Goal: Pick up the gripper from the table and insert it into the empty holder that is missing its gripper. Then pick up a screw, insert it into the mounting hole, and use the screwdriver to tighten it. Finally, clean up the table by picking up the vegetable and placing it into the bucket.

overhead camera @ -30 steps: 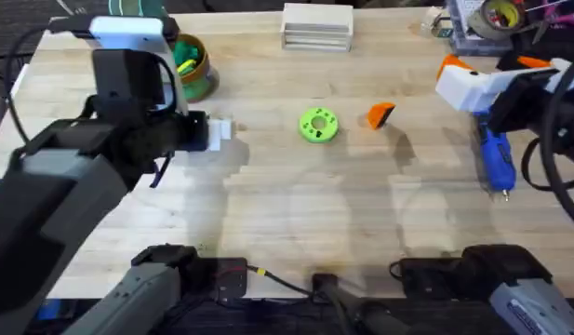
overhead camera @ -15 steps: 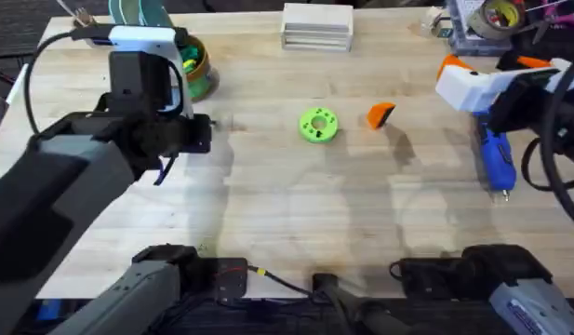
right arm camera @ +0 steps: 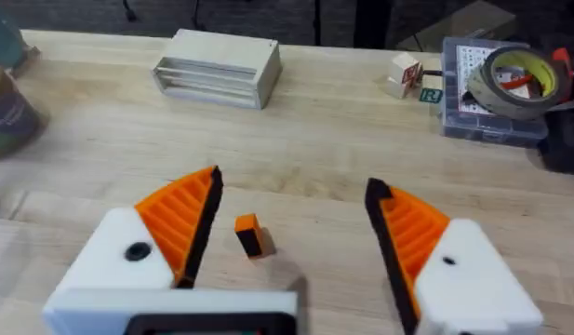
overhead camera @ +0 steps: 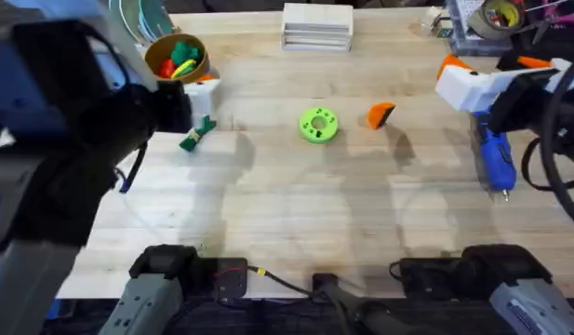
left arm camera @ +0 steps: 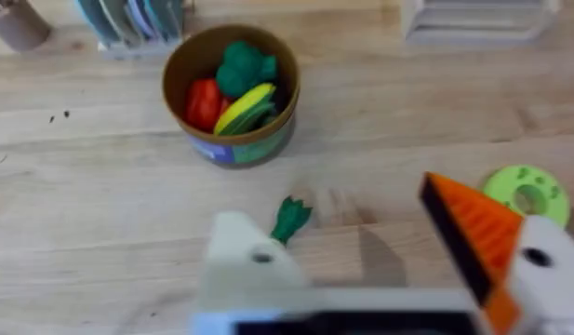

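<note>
On the pale wood-grain table (overhead camera: 296, 205), the leafy dark-green vegetable (overhead camera: 196, 134) lies beside the round orange-rimmed bucket (overhead camera: 174, 58), both grippers — left gripper (left arm camera: 389, 251), right gripper (right arm camera: 291, 223) — spread apart, holding nothing.

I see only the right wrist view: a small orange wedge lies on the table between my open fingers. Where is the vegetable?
Observer: The vegetable lies on the table beside the bucket, not inside it.
Operator: Which holder lacks its wedge?
Observer: One on the left gripper: that holder is bare white, while the other finger carries an orange pad.
Operator: And the screwdriver?
Observer: The screwdriver lies on the table's right side, near the right arm.
</note>
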{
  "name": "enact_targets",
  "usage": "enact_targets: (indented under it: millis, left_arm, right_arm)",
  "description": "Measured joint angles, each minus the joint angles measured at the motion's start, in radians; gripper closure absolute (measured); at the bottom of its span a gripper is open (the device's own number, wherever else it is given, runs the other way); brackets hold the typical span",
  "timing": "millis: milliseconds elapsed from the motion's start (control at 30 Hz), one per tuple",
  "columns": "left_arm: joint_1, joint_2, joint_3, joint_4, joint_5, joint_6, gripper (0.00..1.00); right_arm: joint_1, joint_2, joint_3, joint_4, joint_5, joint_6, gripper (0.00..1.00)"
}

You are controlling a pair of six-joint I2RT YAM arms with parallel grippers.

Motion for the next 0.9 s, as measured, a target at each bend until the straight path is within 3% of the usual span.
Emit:
enact_targets:
  millis: [33, 67, 100, 233, 267, 400, 433, 867, 900]
  left_arm:
    - [0.000, -0.020, 0.000, 0.000, 0.010, -0.010, 0.062]
    - [0.000, -0.047, 0.000, 0.000, 0.019, -0.022, 0.031]
    - [0.000, -0.068, 0.000, 0.000, 0.026, -0.035, 0.111]
    - [0.000, -0.152, 0.000, 0.000, 0.042, -0.049, 0.753]
    - [0.000, -0.168, 0.000, 0.000, 0.042, -0.044, 0.780]
    - [0.000, -0.208, 0.000, 0.000, 0.046, -0.054, 0.131]
    - [0.000, -0.211, 0.000, 0.000, 0.047, -0.061, 0.045]
    - [0.000, -0.211, 0.000, -0.041, 0.094, -0.062, 0.008]
    - [0.000, -0.211, 0.000, -0.041, 0.111, -0.062, 0.008]
  right_arm:
    - [0.000, 0.000, 0.000, 0.000, 0.000, 0.000, 0.010]
    - [0.000, 0.000, 0.000, 0.000, 0.000, 0.000, 0.010]
    - [0.000, 0.000, 0.000, 0.000, 0.000, 0.000, 0.010]
    - [0.000, 0.000, 0.000, -0.013, 0.000, 0.000, 0.011]
    - [0.000, 0.000, 0.000, -0.021, 0.000, 0.000, 0.011]
    - [0.000, 0.000, 0.000, -0.071, 0.000, 0.000, 0.010]
    - [0.000, 0.000, 0.000, -0.083, 0.000, 0.000, 0.010]
    - [0.000, 0.000, 0.000, -0.327, -0.007, 0.000, 0.010]
    - [0.000, 0.000, 0.000, -0.428, -0.007, 0.000, 0.010]
